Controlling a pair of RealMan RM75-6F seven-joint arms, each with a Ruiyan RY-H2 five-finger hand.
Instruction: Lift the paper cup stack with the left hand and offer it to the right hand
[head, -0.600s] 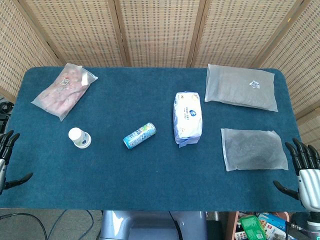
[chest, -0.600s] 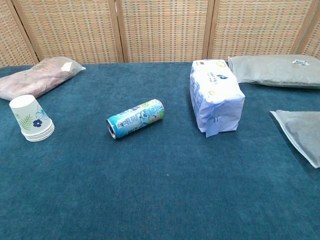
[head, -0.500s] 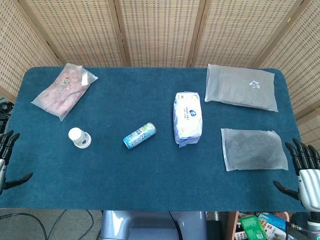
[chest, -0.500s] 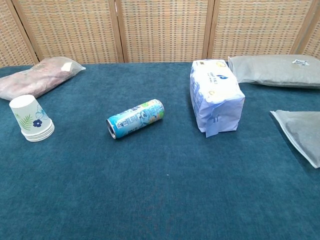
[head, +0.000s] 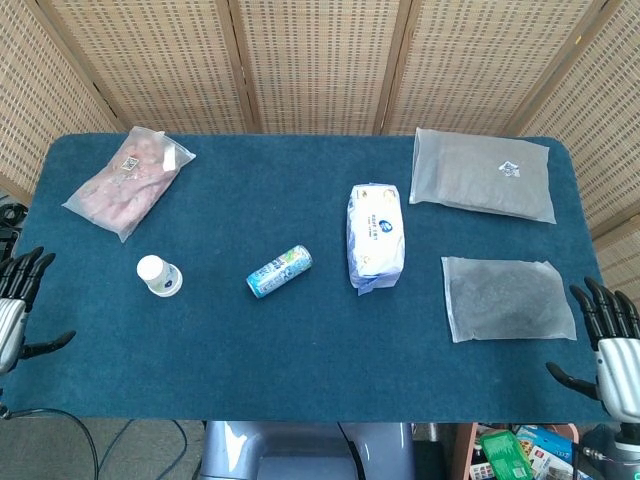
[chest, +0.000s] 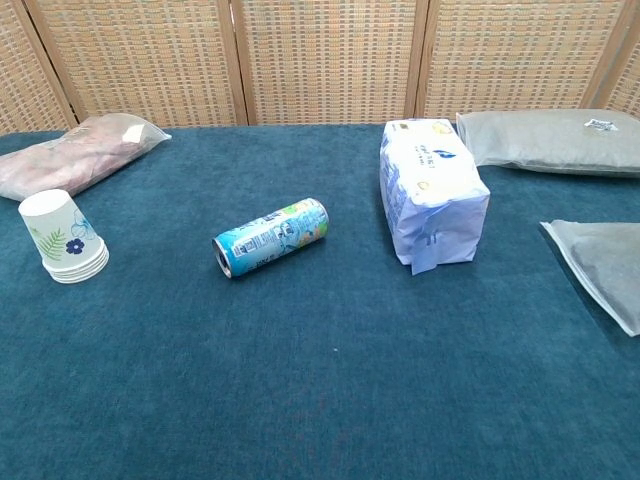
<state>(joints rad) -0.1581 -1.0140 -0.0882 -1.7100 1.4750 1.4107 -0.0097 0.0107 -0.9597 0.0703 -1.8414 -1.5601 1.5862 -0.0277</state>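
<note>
While the paper cup stack sits untouched on the desk's left side, the left robot hand and right robot hand hover empty with fingers spread at its near corners, leaving everything undone.

Cup stack left of can; wipes pack right.

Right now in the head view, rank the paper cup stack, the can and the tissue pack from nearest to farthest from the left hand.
From the left hand at the table's left edge:
1. paper cup stack, left side of the table.
2. can, lying near the middle.
3. tissue pack, right of centre.
</note>
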